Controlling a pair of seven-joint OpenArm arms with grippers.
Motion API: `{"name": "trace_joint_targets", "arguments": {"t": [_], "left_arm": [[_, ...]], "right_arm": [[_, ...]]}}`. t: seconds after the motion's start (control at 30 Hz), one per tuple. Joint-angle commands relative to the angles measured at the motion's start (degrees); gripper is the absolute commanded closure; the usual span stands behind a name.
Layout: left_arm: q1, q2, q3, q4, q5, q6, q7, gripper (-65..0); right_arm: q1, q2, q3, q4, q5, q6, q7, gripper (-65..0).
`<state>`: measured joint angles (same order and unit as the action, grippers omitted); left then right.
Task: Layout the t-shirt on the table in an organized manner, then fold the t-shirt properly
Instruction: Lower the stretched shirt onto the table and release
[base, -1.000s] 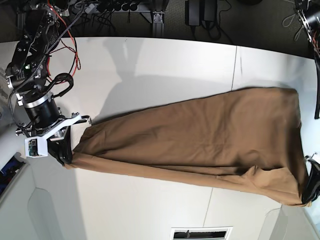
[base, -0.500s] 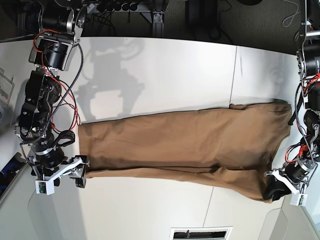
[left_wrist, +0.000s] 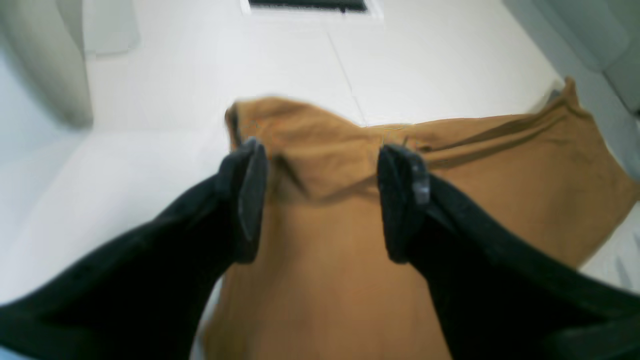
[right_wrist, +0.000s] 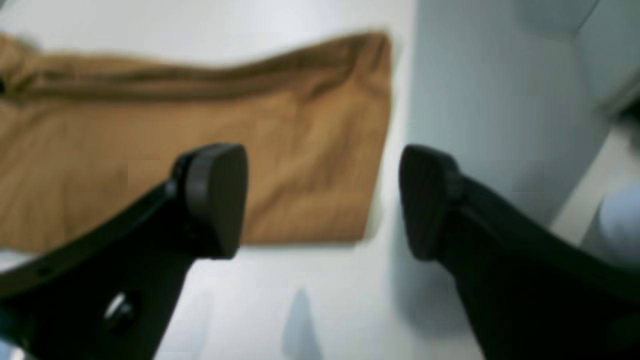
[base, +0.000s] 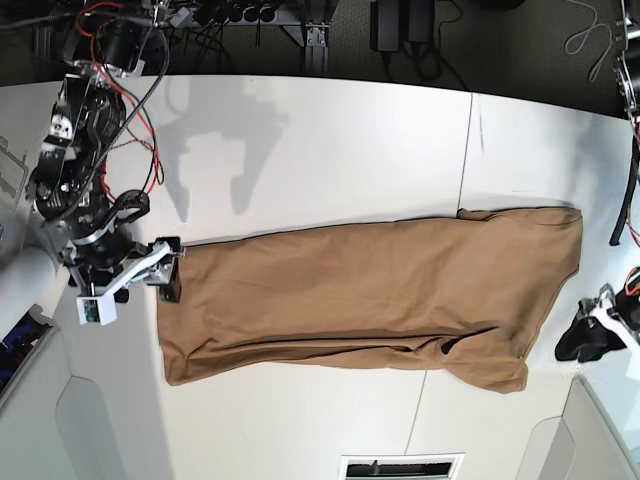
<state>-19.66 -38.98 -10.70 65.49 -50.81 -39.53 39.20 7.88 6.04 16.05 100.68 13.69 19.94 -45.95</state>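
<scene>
The table (base: 330, 140) is a broad white top with a thin dark seam (base: 468, 160) running across it, and behind its far edge sits a dim clutter of cables and metal framing (base: 250, 15). The t-shirt (base: 370, 300) lies flat on it as one long tan band stretched from side to side. From above, the right gripper (base: 168, 272) hovers at one end of the cloth, while the left gripper (base: 590, 340) sits just off the other end. The left wrist view adds what the overhead view cannot: the left gripper (left_wrist: 320, 200) has its jaws about half open, a rumpled fold of shirt (left_wrist: 320, 280) between and below them, nothing pinched. The right wrist view shows the right gripper (right_wrist: 320, 200) open wider and holding nothing, above the shirt's straight end (right_wrist: 300, 150).
</scene>
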Motion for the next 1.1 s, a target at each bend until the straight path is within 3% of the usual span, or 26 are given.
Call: {"name": "trace_joint_targets", "arguments": {"t": [0.0, 0.27, 0.4, 0.63, 0.77, 0.97, 1.03, 1.07], "left_arm": [[1.0, -1.2, -1.9, 2.0, -1.3, -0.5, -1.2, -37.5], [15.3, -0.9, -5.6, 2.9, -0.3, -0.5, -4.2, -37.6], [17.0, -0.8, -5.6, 0.2, 4.7, -0.5, -9.9, -37.6], [17.0, -0.8, -5.6, -6.5, 7.1, -0.5, -11.4, -37.6], [17.0, 0.2, -5.6, -9.2, 7.4, -0.5, -12.4, -37.6], [16.9, 4.8, -5.6, -10.2, 9.9, -0.5, -15.0, -37.3], [16.9, 5.8, -5.6, -10.1, 11.3, -0.5, -17.2, -32.3], [16.9, 6.0, -5.6, -10.1, 11.9, -0.5, -17.6, -25.2]], "right_arm": [[-0.4, 0.4, 0.1, 1.2, 0.6, -0.3, 2.1, -44.9], [-7.4, 0.4, 0.1, 0.2, -2.8, -2.9, 7.0, -44.9], [-6.4, 0.4, 0.1, -5.1, -4.0, -3.8, 9.3, -44.9], [-2.8, 0.4, 0.1, -14.8, -5.8, -5.7, 12.9, -44.9], [0.0, -0.2, 0.1, -18.6, -5.7, -5.5, 13.4, -44.9], [4.2, -3.6, 0.0, -24.8, -5.8, -2.1, 15.3, -44.9], [4.7, -4.9, 0.0, -25.2, -5.8, -1.4, 15.5, -39.8], [4.9, -5.4, 0.0, -25.2, -5.8, -1.1, 15.5, -31.7]]}}
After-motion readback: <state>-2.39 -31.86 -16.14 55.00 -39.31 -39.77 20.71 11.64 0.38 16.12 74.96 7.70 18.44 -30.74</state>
